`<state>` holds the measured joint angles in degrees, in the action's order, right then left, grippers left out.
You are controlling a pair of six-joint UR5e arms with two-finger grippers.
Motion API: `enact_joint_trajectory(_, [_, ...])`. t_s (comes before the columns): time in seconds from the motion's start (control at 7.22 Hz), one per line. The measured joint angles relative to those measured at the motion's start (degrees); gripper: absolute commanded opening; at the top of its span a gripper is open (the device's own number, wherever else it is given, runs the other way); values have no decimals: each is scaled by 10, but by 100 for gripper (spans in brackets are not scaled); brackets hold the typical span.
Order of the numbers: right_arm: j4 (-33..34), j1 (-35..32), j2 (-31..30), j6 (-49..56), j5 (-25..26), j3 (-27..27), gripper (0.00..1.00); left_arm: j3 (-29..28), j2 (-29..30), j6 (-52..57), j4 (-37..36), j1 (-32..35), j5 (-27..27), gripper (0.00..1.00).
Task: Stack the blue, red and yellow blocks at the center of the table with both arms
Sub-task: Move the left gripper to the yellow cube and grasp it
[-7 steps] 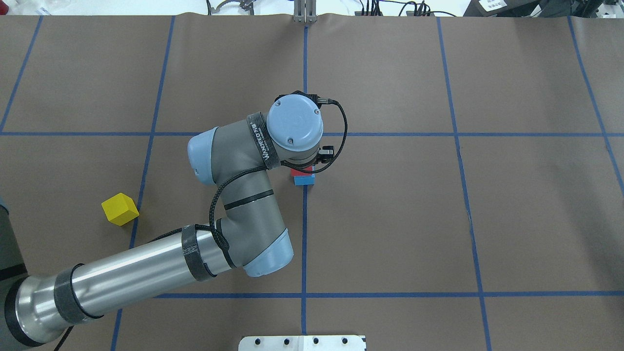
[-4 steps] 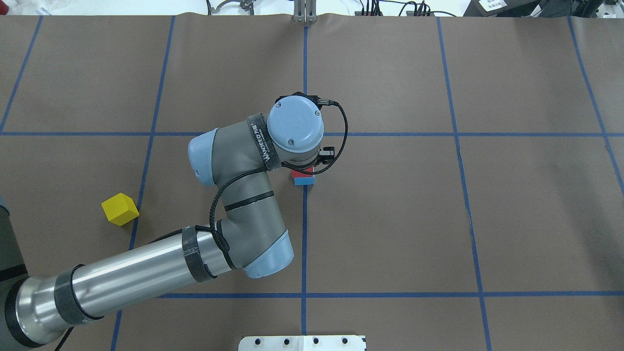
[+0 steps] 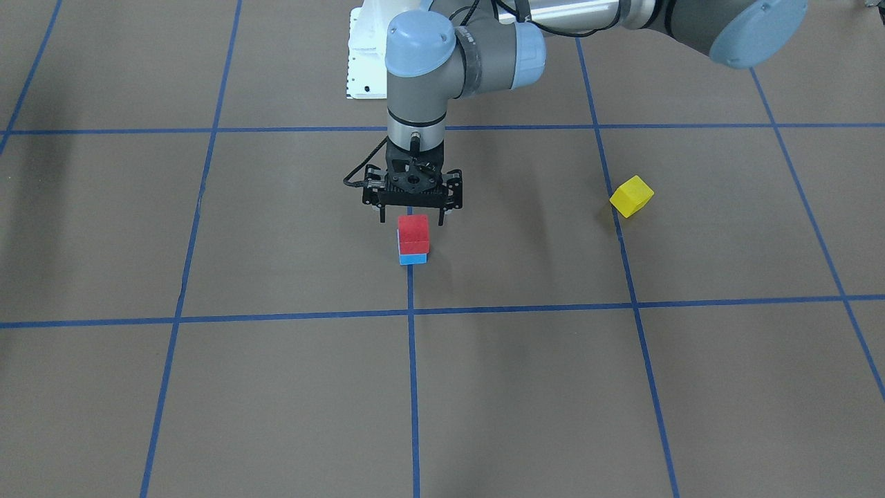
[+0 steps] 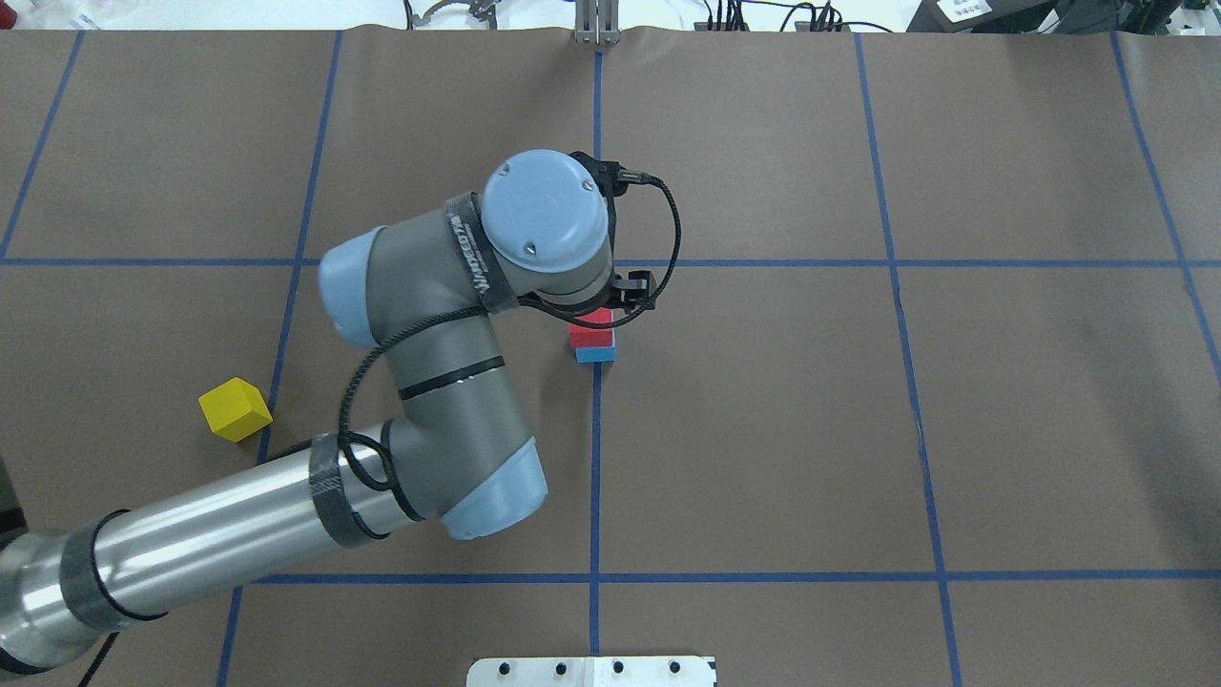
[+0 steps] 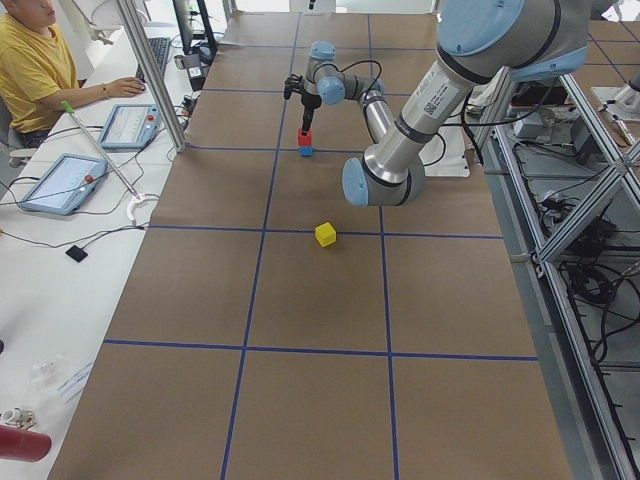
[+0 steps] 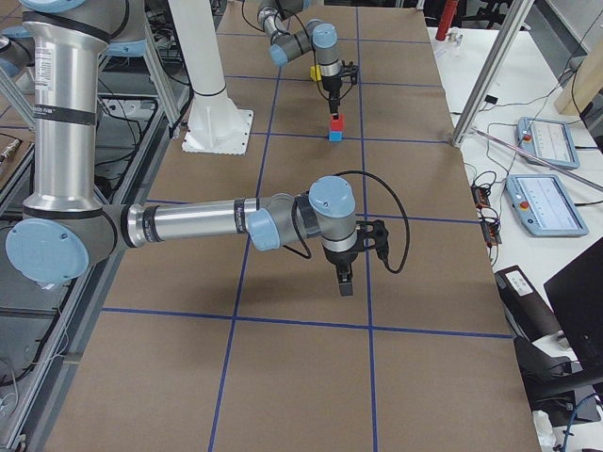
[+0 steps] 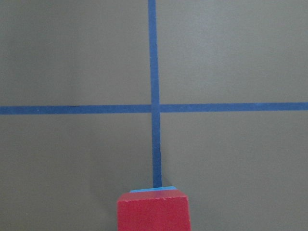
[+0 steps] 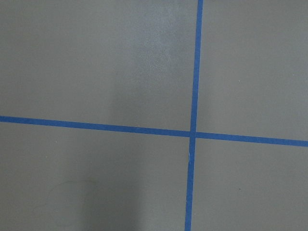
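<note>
The left claw [image 3: 411, 220] hangs just above the middle of the front-facing frame. Its two fingers are spread wide and grip nothing, and one finger shows to each side of the red block [image 3: 413, 234] without touching it. There is one red block, and it sits squarely on the one blue block [image 3: 413, 259]. Together they make a two-high stack on the vertical tape line [image 3: 413, 387], just above the crossing at the centre of the frame. In the left wrist view the red block fills the bottom edge, with a sliver of blue behind it. The one yellow block [image 3: 631, 196] lies alone, turned corner-on, well apart at the right of the front-facing frame and just beside another vertical line. The right claw [image 6: 344, 282] hovers over bare desk [image 3: 276, 387] in the middle of the right-side view, well apart from the stack. I cannot tell whether its fingers are parted or closed. One person [image 5: 30, 65] in a yellow shirt sits at the upper left of the left-side view.
</note>
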<state>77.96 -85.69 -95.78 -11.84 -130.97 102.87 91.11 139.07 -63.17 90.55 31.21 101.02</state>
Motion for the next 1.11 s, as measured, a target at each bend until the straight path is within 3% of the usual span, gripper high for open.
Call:
enact_joint_trajectory(0.28, [0, 0, 1, 0, 0, 0, 100, 102, -109, 169, -4, 68, 74, 100])
enact_joint_trajectory(0.55, [0, 0, 0, 0, 0, -1, 100, 164, -241, 373, 41, 127, 110, 100])
enact_joint_trajectory(0.83, [0, 0, 0, 0, 0, -1, 100, 170, -383, 499, 191, 161, 172, 100])
enact_joint_trajectory(1.11, [0, 0, 0, 0, 0, -1, 100, 148, -491, 531, 340, 168, 210, 99])
